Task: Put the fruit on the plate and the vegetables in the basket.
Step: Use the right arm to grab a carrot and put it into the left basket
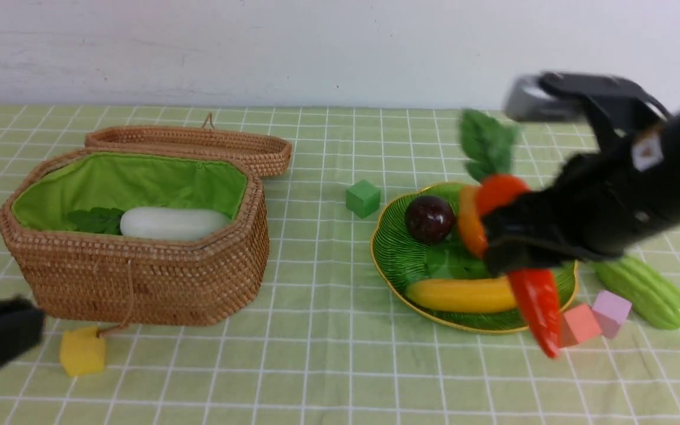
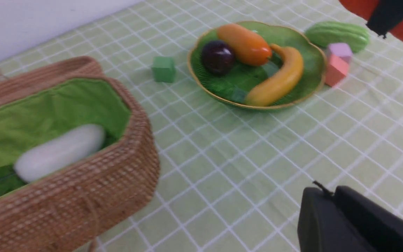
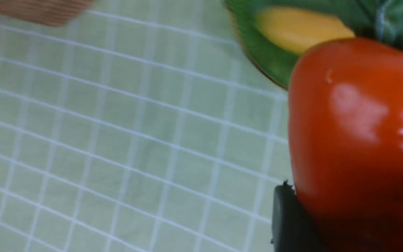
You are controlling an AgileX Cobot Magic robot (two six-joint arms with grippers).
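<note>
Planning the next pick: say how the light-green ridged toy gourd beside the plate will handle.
The light-green ridged gourd looks glossy, probably slippery. Its long rounded body may roll if nudged, though ridges might slow that.

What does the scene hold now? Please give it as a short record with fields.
in basket: white radish
on plate: mangosteen, mango, banana
right gripper: shut on carrot, held in the air near the plate
on table: gourd, right of the plate
left gripper: shut, empty
</note>
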